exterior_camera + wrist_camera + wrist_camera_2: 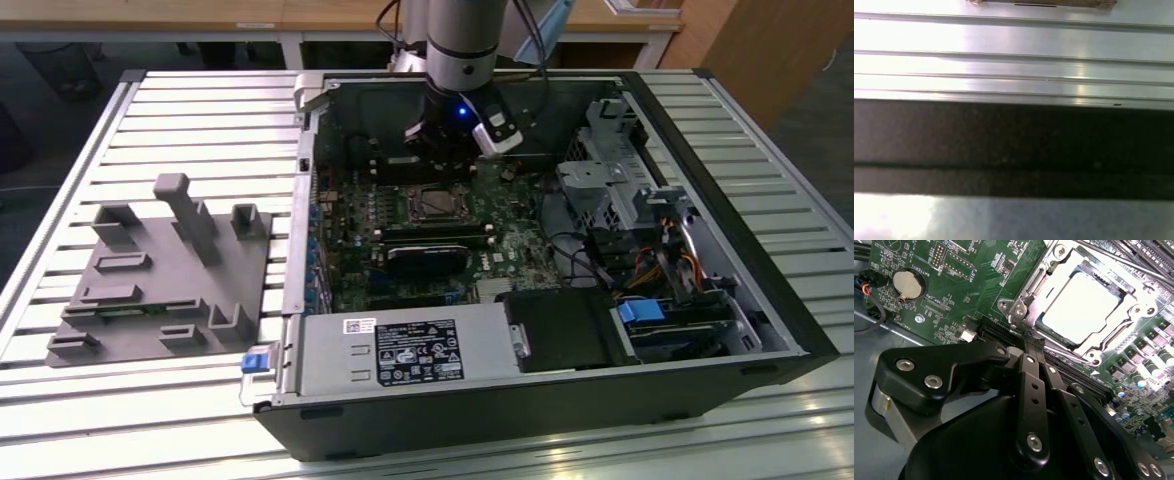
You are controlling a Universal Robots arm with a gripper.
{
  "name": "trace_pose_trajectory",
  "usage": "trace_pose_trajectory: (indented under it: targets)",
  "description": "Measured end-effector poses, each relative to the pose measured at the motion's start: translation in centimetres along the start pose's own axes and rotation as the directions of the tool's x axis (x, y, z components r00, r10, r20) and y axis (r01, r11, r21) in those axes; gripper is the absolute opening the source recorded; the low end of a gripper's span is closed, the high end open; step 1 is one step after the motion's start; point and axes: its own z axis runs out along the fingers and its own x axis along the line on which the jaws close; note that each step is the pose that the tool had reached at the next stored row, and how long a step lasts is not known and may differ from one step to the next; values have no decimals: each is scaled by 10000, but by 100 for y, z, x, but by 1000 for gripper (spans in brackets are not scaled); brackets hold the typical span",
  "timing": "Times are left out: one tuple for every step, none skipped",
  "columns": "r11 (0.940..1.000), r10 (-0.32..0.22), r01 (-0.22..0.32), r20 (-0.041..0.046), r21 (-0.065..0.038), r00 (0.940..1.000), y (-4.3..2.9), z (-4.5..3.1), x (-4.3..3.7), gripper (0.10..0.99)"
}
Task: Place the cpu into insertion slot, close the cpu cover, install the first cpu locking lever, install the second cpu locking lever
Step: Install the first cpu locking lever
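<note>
Inside the open computer case, the cpu [1081,307] lies seated in the insertion slot [1040,323], with the cpu cover [1104,340] framing its pale face. The arm reaches straight down from above, its end effector [447,150] hovering just behind the socket. It is closed. Pressing any locking lever should be slow and square.

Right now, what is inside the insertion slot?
The cpu sits in the insertion slot, with the cpu cover framing it. The contacts beneath are covered.
</note>
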Motion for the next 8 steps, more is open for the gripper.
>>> trace_pose_trajectory:
  targets:
    - [10000, 1, -1, -1, 20, 10000, 0, 1, 0, 122]
    - [10000, 1, -1, -2, 39, 10000, 0, 3, 1, 122]
    - [10000, 1, -1, -2, 57, 10000, -1, 7, 1, 122]
    - [10000, 1, -1, -2, 75, 10000, -1, 12, 1, 122]
    - [10000, 1, -1, -3, 94, 10000, -2, 18, 1, 122]
    - [9999, 2, -2, -3, 119, 10000, -2, 23, 1, 122]
    - [9999, 2, -2, -3, 145, 10000, -3, 30, 1, 122]
    - [9999, 2, -2, -4, 171, 10000, -3, 36, 1, 122]
